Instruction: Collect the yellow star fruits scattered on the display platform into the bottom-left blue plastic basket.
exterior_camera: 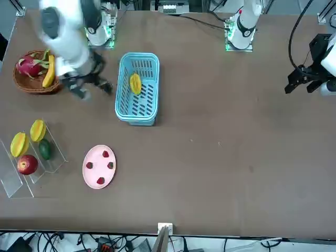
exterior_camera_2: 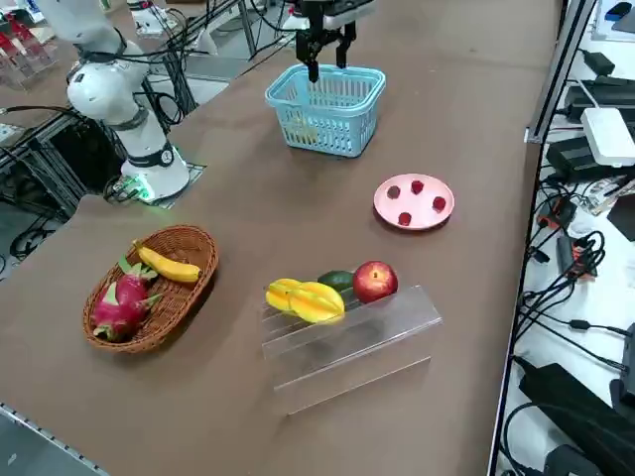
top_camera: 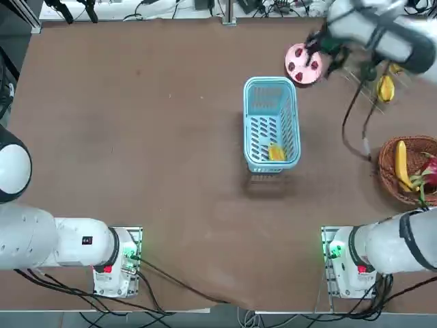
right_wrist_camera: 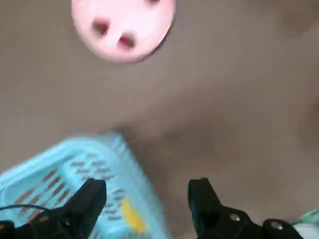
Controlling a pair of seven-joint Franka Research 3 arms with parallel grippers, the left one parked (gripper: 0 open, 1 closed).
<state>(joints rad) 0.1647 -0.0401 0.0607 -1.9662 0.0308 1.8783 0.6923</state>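
1. Right gripper (right_wrist_camera: 147, 199) hangs empty with its two dark fingers (right_wrist_camera: 92, 196) spread apart; the wrist view shows part of the blue plastic basket (right_wrist_camera: 60, 164) between them and under one finger, and the pink plate (right_wrist_camera: 123, 27) beyond.
2. From the front camera, the gripper (exterior_camera: 90, 89) sits at the upper left of the frame, between the wicker basket (exterior_camera: 31, 84) and the blue plastic basket (exterior_camera: 137, 89), with the white arm blurred above it.
3. Seen from overhead, the arm reaches into the upper right of the frame, its gripper (top_camera: 326, 58) near the pink plate (top_camera: 303, 64).
4. One yellow star fruit (top_camera: 276, 152) lies inside the blue plastic basket (top_camera: 271, 123), at its end nearer the robot; the front view shows the same fruit (exterior_camera: 135, 83), and the wrist view catches it as a yellow smear (right_wrist_camera: 130, 215).
5. Only the side and front cameras show the display platform (exterior_camera_2: 347, 337) clearly: two star fruits (exterior_camera_2: 316, 300) rest on it side by side, next to a green fruit (exterior_camera_2: 337, 281) and a red apple (exterior_camera_2: 375, 281).
6. At the left of the front view, those two star fruits (exterior_camera: 19, 144) sit on the platform (exterior_camera: 16, 181), well apart from the basket.
7. Overhead, just one of the platform fruits (top_camera: 386, 87) and a bit of another show past the arm.
8. In the wicker basket (exterior_camera_2: 149, 297) lie a banana (exterior_camera_2: 169, 266) and a pink dragon fruit (exterior_camera_2: 121, 305).
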